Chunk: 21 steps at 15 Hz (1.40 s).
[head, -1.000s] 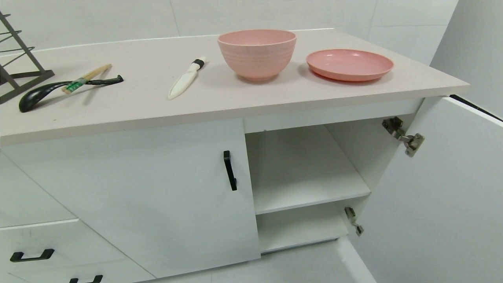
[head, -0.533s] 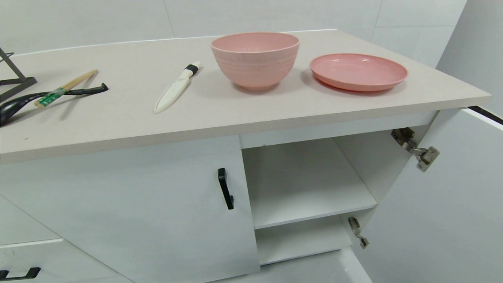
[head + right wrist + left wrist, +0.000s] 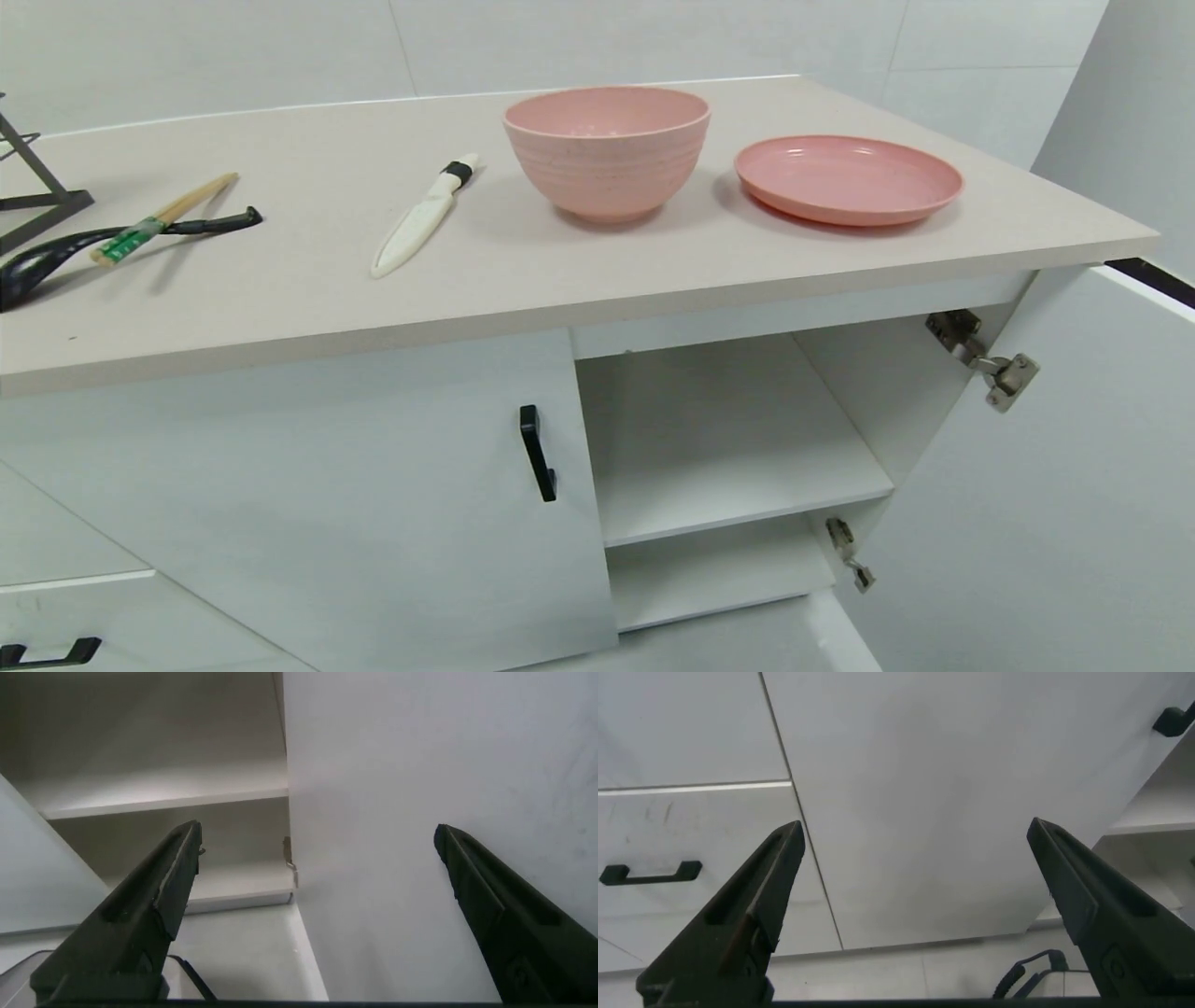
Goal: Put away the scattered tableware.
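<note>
The tidy-up is looking barely begun: the cabinet (image 3: 728, 448) is standing with its right-hand door (image 3: 1074, 485) swung open, but every piece is lying out on the countertop (image 3: 560, 271) above it. The pink bowl (image 3: 607, 149) is sitting toward the back, with the pink plate (image 3: 848, 177) just beside it on the robot's right. The black ladle (image 3: 210, 225) is lying well off to the left, the white knife (image 3: 420, 219) between ladle and bowl, and the chopsticks (image 3: 163, 219) are resting across the ladle's handle. Both arms are hanging below counter level. The left gripper (image 3: 913, 831) is gaping wide before the closed door (image 3: 952, 784), and the right gripper (image 3: 318, 829), likewise spread and holding nothing, is facing the open shelves (image 3: 168, 803), so all the tableware is sitting above and well apart from both.
</note>
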Motion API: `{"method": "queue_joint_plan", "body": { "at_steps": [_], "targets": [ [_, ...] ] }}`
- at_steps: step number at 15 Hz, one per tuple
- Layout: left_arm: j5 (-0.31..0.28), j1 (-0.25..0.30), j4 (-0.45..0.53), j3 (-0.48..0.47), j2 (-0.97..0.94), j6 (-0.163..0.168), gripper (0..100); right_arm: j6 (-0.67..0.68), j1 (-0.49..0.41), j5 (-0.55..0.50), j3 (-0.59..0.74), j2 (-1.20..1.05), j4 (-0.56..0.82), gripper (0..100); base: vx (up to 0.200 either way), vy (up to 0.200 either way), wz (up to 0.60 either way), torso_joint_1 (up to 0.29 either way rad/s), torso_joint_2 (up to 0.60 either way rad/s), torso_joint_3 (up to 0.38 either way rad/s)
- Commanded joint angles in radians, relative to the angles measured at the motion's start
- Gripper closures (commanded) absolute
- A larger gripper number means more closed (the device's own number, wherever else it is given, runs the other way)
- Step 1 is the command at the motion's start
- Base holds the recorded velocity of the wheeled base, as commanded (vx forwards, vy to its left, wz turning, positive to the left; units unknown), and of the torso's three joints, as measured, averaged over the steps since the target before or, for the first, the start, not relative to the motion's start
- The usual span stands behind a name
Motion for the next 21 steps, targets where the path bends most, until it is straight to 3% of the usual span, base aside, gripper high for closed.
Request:
{"method": "queue_joint_plan", "body": {
  "at_steps": [1, 5, 15, 21],
  "targets": [
    [0.001, 0.0, 0.0, 0.0, 0.002, -0.002, 0, 0.0, 0.0, 0.001, 0.0, 0.0, 0.0, 0, 0.0, 0.0, 0.0, 0.183, -0.12, -0.022],
    [0.001, 0.0, 0.0, 0.0, 0.002, -0.002, 0, 0.001, 0.0, 0.001, 0.0, 0.0, 0.001, 0, 0.0, 0.0, 0.0, 0.239, -0.18, -0.187],
    [0.001, 0.0, 0.0, 0.0, 0.002, -0.001, 0, 0.012, 0.0, -0.002, 0.0, 0.0, 0.0, 0, 0.0, 0.0, 0.0, 0.191, -0.55, -0.212],
    [0.001, 0.0, 0.0, 0.0, 0.002, -0.001, 0, 0.012, 0.0, -0.002, 0.0, 0.0, 0.0, 0, 0.0, 0.0, 0.0, 0.338, -0.49, -0.236]
  ]
}}
